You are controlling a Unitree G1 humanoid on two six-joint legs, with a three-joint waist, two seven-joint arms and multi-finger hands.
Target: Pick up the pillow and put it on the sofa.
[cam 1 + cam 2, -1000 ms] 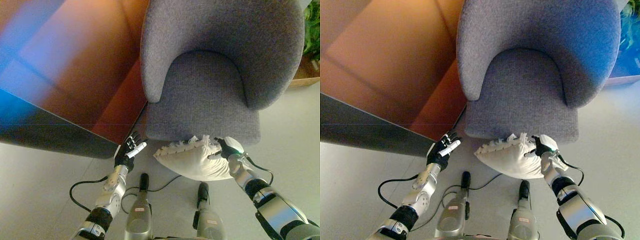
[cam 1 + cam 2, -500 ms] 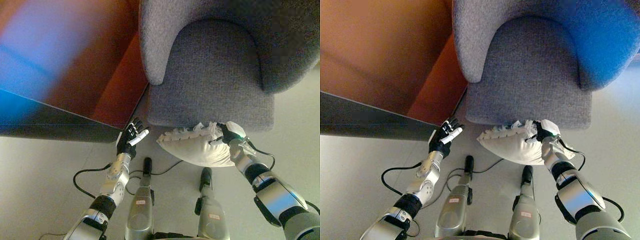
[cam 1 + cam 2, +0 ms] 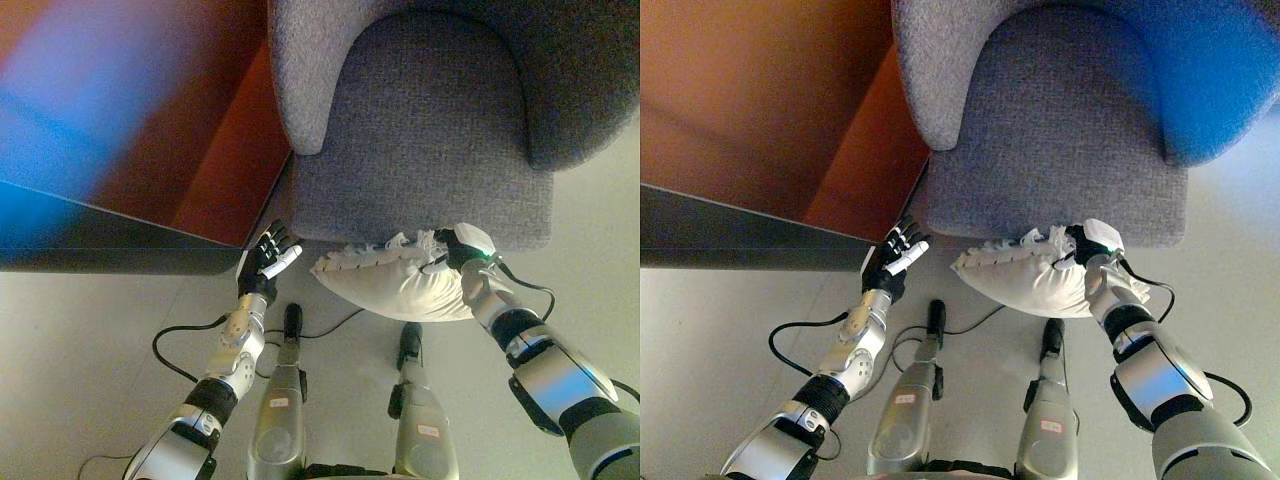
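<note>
White pillow (image 3: pixel 395 285) is still on the floor, your open right hand at one end, just below the grey sofa (image 3: pixel 420 160) seat's front edge. Left hand (image 3: pixel 268 262) sits spread and empty beside it. You've only got the grip and the lift onto the seat left

My right hand (image 3: pixel 462 252) is about to grip the white pillow (image 3: pixel 395 283) at its three o'clock corner, against the grey sofa's (image 3: pixel 420 150) front edge. My left hand (image 3: pixel 268 262) hovers at nine o'clock, fingers spread.
</note>
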